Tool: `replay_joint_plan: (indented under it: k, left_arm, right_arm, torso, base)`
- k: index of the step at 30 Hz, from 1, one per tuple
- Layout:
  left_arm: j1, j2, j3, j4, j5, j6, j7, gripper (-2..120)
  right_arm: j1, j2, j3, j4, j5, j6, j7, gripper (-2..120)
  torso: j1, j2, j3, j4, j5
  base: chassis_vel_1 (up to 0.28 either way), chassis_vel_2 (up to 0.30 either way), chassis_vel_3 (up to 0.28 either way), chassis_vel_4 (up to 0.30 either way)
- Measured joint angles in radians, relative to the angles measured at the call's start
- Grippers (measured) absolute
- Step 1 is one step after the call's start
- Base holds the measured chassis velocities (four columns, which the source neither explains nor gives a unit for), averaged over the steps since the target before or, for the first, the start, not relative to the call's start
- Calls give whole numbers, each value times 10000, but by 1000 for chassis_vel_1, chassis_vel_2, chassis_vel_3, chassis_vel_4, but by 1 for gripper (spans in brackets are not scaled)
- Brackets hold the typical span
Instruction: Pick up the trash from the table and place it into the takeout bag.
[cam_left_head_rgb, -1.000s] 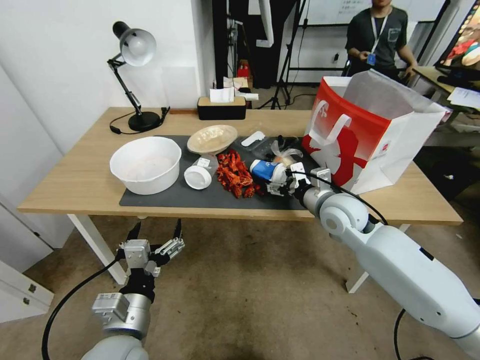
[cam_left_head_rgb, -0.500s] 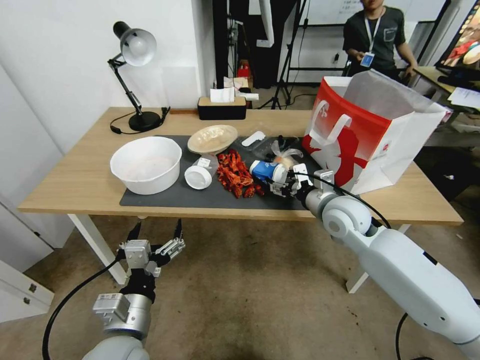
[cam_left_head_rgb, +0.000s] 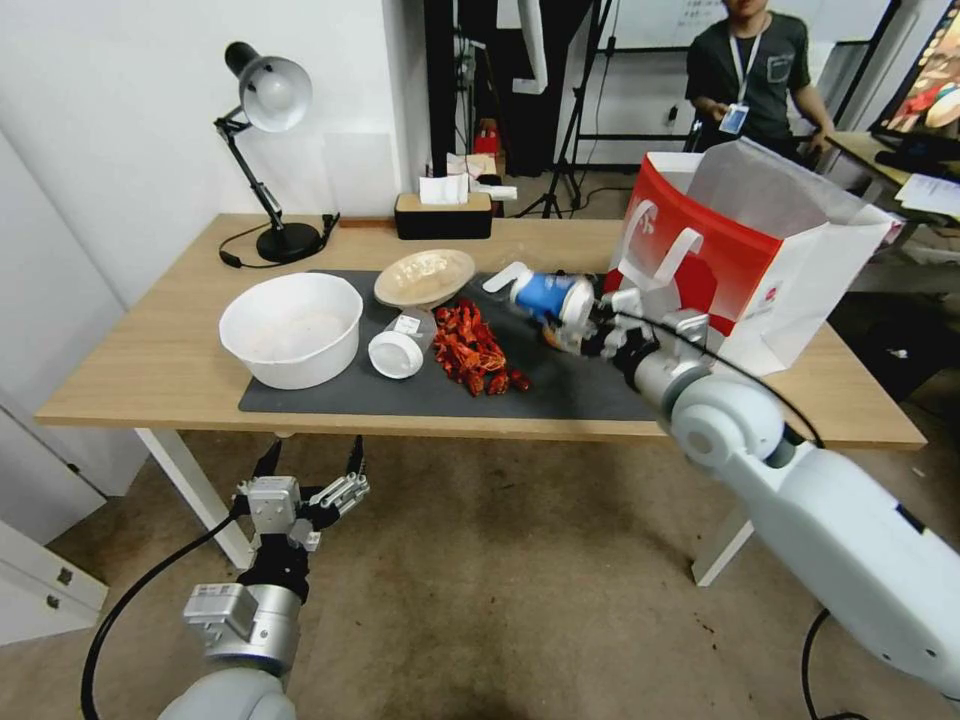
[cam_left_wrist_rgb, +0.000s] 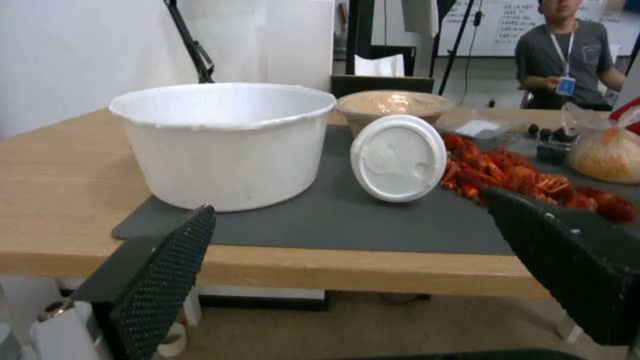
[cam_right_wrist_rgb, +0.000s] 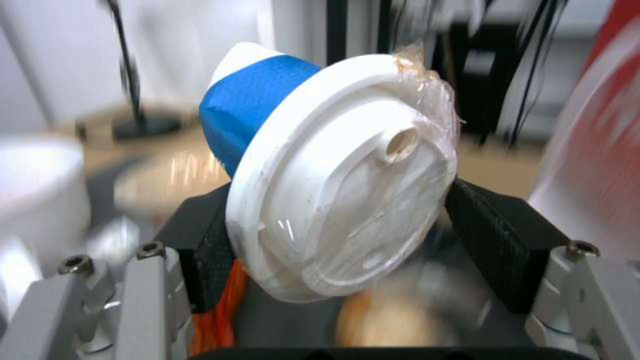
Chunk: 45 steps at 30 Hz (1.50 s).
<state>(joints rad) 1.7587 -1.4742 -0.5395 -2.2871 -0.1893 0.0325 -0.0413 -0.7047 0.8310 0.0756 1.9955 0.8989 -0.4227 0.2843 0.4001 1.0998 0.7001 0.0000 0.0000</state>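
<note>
Head view shows the right gripper (cam_left_head_rgb: 590, 325) with fingers closed on the blue paper cup (cam_left_head_rgb: 548, 295), held above the mat near the worktop's right end; cup lies sideways, lid toward the wrist; the takeout bag (cam_left_head_rgb: 745, 265) stands just beside it; the left gripper (cam_left_head_rgb: 310, 470) waits open below the front edge.
</note>
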Motion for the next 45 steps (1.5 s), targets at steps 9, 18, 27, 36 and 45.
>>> replay_joint_plan:
  k: [9, 18, 27, 36, 45]
  left_arm:
    - [38, 108, -107, -28, -227, 35, 74, 100]
    - [-65, 145, -111, 22, -335, 40, 133, 100]
    - [-72, 378, -142, 90, -443, 24, 130, 100]
    - [-125, 517, -222, 110, -629, -14, 93, 100]
    - [-119, 559, -328, 44, -719, -18, 79, 100]
  right_arm:
    - [1451, -698, 1038, -200, -1061, 660, 767, 69]
    - [1894, -826, 1111, -1469, -2152, 305, 1516, 69]
    - [1870, -647, 1161, -1830, -1799, -245, 2555, 76]
    - [1894, -580, 1111, -1877, -1371, -371, 2710, 100]
    - [1862, -543, 1035, -1824, -1170, -359, 2651, 100]
  torso:
    - [0, 2, -1, 1, 0]
    - [0, 3, 0, 0, 1]
    - [-2, 2, -2, 0, -1]
    - [-2, 2, -1, 1, 0]
    - [-2, 2, -1, 0, -1]
  base:
    - [0, 0, 0, 0]
    - [0, 0, 0, 0]
    - [0, 0, 0, 0]
    - [0, 0, 0, 0]
    - [0, 0, 0, 0]
